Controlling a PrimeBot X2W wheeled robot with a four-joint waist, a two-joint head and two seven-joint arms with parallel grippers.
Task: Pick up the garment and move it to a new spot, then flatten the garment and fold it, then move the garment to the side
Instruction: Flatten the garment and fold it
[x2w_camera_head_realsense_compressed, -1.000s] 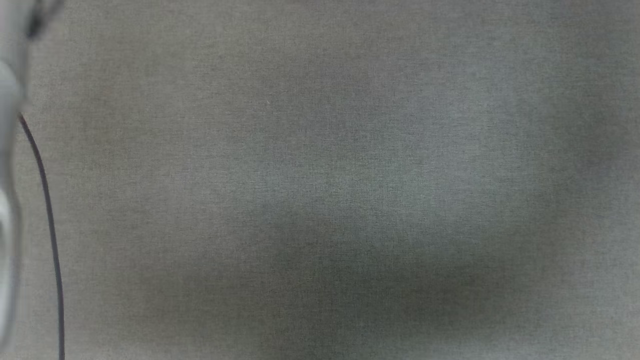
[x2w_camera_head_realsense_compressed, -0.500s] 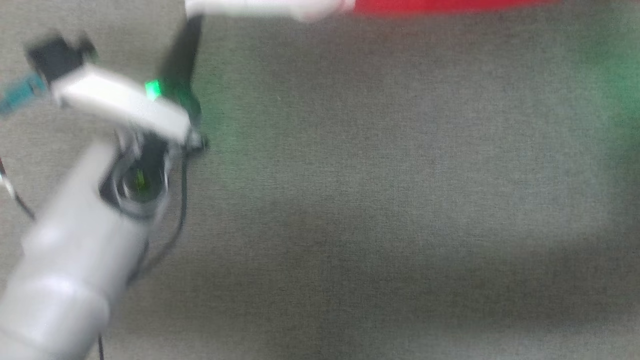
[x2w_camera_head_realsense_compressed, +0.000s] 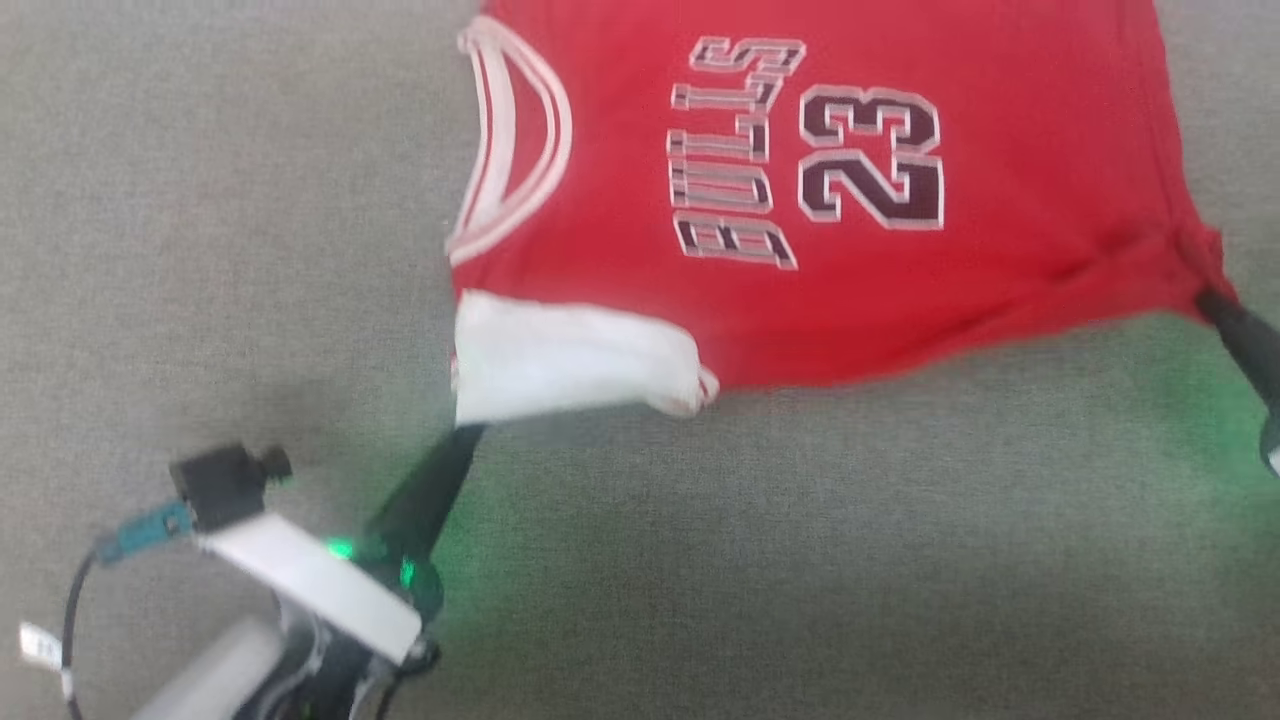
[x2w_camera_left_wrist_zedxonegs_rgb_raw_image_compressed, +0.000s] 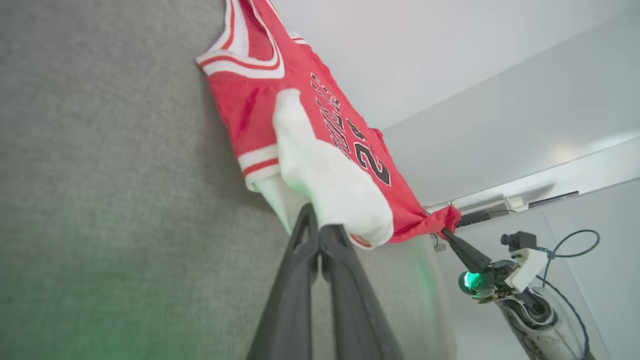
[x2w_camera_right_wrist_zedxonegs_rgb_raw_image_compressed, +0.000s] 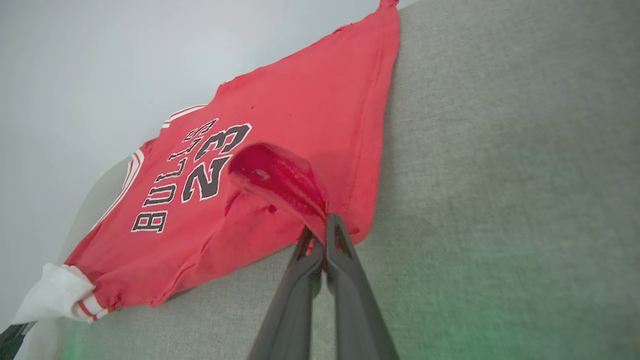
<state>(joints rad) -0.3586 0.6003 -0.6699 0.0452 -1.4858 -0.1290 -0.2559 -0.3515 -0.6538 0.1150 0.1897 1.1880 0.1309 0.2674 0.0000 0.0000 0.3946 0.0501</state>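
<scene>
garment (x2w_camera_head_realsense_compressed: 620, 150) lies stretched face up on the grey desk (x2w_camera_head_realsense_compressed: 200, 200), reaching close to its far edge. at left, our left pincer (x2w_camera_head_realsense_compressed: 468, 432) is pressed together on the white sleeve (x2w_camera_head_realsense_compressed: 570, 360); at right, our right pincer (x2w_camera_head_realsense_compressed: 1205, 298) pinches the red hem corner (x2w_camera_head_realsense_compressed: 1185, 265). we judge we are setting it down at the new spot, flattening next: draw both corners apart and lower them evenly. a cable (x2w_camera_head_realsense_compressed: 70, 620) loops by our left wrist, the sleeve bunches, and creases run to the right corner.
</scene>
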